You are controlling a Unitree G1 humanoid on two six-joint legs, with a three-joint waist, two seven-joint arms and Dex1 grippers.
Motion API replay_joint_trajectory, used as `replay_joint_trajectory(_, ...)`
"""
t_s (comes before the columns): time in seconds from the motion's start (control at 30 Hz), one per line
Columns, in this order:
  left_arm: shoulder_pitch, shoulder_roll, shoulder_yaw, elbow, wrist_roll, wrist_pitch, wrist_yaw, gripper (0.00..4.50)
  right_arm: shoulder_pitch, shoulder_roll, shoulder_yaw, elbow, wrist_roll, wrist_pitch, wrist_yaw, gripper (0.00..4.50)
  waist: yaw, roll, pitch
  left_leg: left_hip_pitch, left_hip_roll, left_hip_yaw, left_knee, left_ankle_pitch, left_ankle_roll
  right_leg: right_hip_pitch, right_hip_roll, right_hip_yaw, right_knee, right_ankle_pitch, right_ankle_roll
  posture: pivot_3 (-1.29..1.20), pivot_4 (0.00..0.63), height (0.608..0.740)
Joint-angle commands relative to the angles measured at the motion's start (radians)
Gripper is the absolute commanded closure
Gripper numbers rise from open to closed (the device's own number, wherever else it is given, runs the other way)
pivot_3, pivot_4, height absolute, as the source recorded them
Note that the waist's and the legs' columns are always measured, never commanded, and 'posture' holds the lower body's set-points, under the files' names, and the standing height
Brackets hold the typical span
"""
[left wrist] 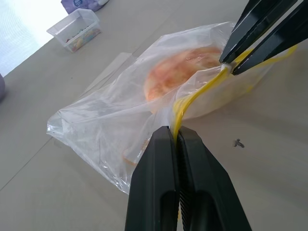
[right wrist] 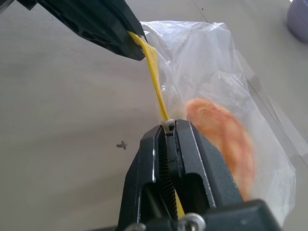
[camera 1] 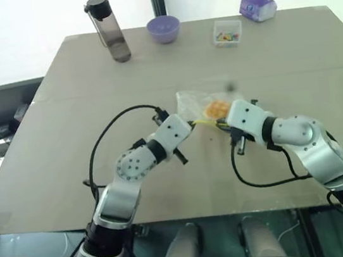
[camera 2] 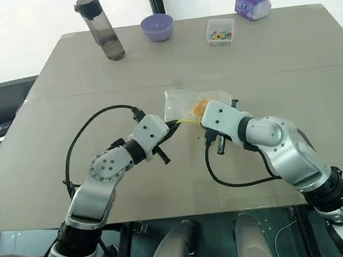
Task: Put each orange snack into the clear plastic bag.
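Orange snack [left wrist: 180, 72] is inside the clear plastic bag [left wrist: 120, 110], 1 bun seen through the film. Bag lies near the middle of the table [camera 1: 61, 118], crinkled, its yellow strip [left wrist: 192, 96] facing the robot and stretched between the 2 grippers.

Left gripper [left wrist: 174, 137]: fingers pressed together, pinching the yellow strip at 1 end. Right gripper [right wrist: 169, 129]: fingers clamped on the strip at the other end, with the small white zip slider at the tips. Strip runs taut-ish, slightly bowed, from one pinch to the other. Both grippers sit just beside the bag's near edge, close to each other, angled inward.

Far edge of the table, well apart from the bag: dark water bottle [camera 1: 110, 30], purple bowl [camera 1: 164, 29], small clear box [camera 1: 227, 33] of coloured bits, purple tissue pack [camera 1: 258, 5]. Small dark speck [left wrist: 237, 143] on the tabletop near the bag.
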Motion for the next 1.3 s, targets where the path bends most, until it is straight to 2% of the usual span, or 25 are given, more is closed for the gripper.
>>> replay_joint_trajectory(0.03, 0.000, -0.001, 0.002, -0.028, 0.004, -0.023, 0.009, 4.50, -0.009, -0.001, -0.011, -0.030, 0.000, 0.005, 0.006, 4.23, 0.000, 0.000, 0.000, 0.000, 0.000, 0.000, 0.000, 0.000, 0.000, 0.000, 0.000, 0.000, 0.000, 0.000, 0.000, 0.00, 0.150, 0.739)
replay_joint_trajectory(0.07, -0.001, -0.002, 0.001, -0.026, 0.005, -0.023, 0.009, 4.50, -0.008, -0.001, -0.011, -0.031, 0.001, 0.006, 0.008, 4.38, 0.000, 0.000, 0.000, 0.000, 0.000, 0.000, 0.000, 0.000, 0.000, 0.000, 0.000, 0.000, 0.000, 0.000, 0.000, 0.00, 0.150, 0.739)
replay_joint_trajectory(0.6, -0.007, -0.001, 0.008, -0.003, 0.008, -0.045, 0.013, 4.50, 0.009, -0.019, -0.032, -0.043, -0.005, 0.016, 0.012, 4.38, 0.000, 0.000, 0.000, 0.000, 0.000, 0.000, 0.000, 0.000, 0.000, 0.000, 0.000, 0.000, 0.000, 0.000, 0.000, 0.00, 0.150, 0.739)
replay_joint_trajectory(0.9, -0.001, 0.024, 0.055, 0.051, 0.030, -0.099, 0.057, 4.50, 0.085, -0.115, -0.126, -0.060, 0.010, 0.023, 0.019, 4.38, 0.002, 0.000, 0.000, 0.000, 0.000, 0.000, 0.000, 0.000, 0.000, 0.000, 0.000, 0.000, 0.000, 0.000, 0.000, 0.00, 0.150, 0.739)
replay_joint_trajectory(1.3, -0.011, 0.014, 0.042, 0.071, 0.030, -0.118, 0.073, 4.50, 0.161, -0.218, -0.225, -0.051, 0.022, 0.015, 0.020, 4.38, 0.002, 0.000, 0.000, 0.000, 0.000, 0.000, 0.000, 0.000, 0.000, 0.000, 0.000, 0.000, 0.000, 0.000, 0.000, 0.00, 0.150, 0.739)
